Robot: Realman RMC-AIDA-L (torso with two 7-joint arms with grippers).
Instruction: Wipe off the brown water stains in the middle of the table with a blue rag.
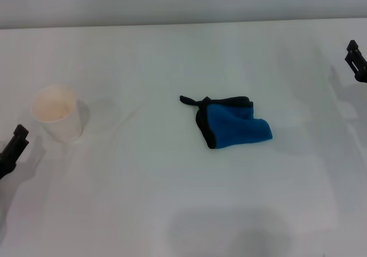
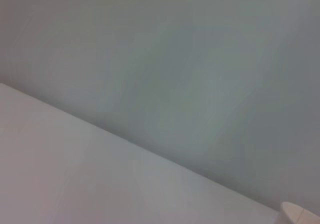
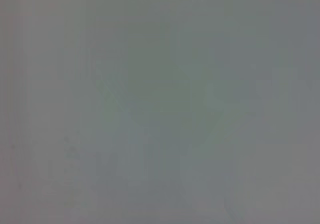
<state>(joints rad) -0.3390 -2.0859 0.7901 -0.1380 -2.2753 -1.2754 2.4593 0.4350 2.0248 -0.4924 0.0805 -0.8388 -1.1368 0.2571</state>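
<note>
The blue rag, folded, with black trim and a small black loop at one corner, lies flat near the middle of the white table. The brown water stains are hidden or out of view; I see no brown patch on the bare tabletop. My left gripper pokes in at the left edge, about halfway back and far from the rag. My right gripper shows at the right edge, farther back, also well away from the rag. Neither gripper touches anything. The right wrist view shows only a blank grey surface.
A white paper cup stands upright at the left of the table, just behind my left gripper; its rim peeks into a corner of the left wrist view. A wall runs behind the table's far edge.
</note>
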